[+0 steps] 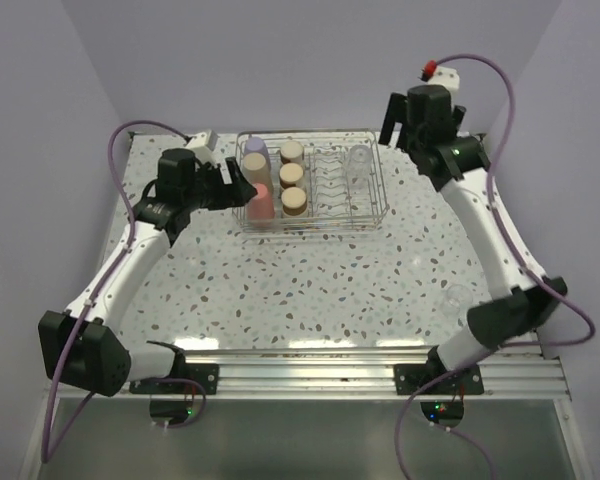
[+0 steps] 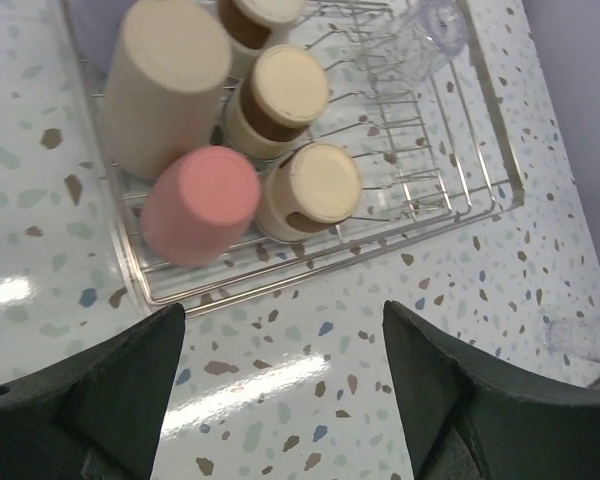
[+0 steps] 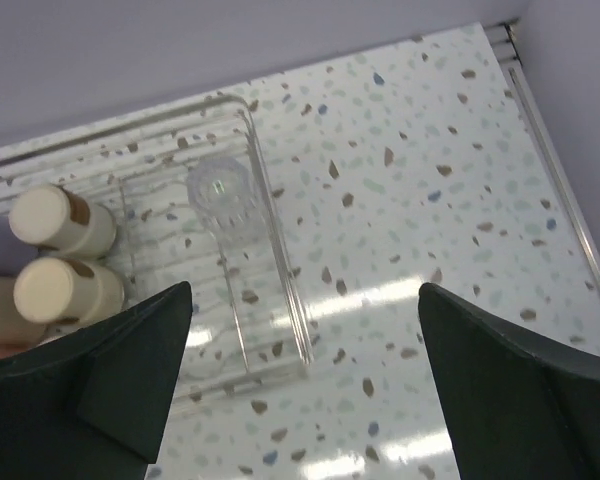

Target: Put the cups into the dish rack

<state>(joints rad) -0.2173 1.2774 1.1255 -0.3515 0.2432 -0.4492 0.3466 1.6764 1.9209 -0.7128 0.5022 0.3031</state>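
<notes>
The wire dish rack (image 1: 372, 205) stands at the back middle of the table. Upside down in its left part are a lavender cup, a tall cream cup, a red-pink cup (image 1: 260, 204) and three cream-bottomed cups (image 1: 293, 176). A clear cup (image 1: 359, 157) sits at its right end. My left gripper (image 1: 242, 188) hovers open at the rack's left front, close to the pink cup (image 2: 200, 205), with nothing between its fingers. My right gripper (image 1: 393, 135) hangs open and empty above the rack's right end, beside the clear cup (image 3: 223, 195).
The speckled table meets lavender walls at the back and sides. In the left wrist view a faint clear object (image 2: 580, 335) lies on the table right of the rack (image 2: 500, 190). A metal rail (image 1: 310, 372) runs along the near edge.
</notes>
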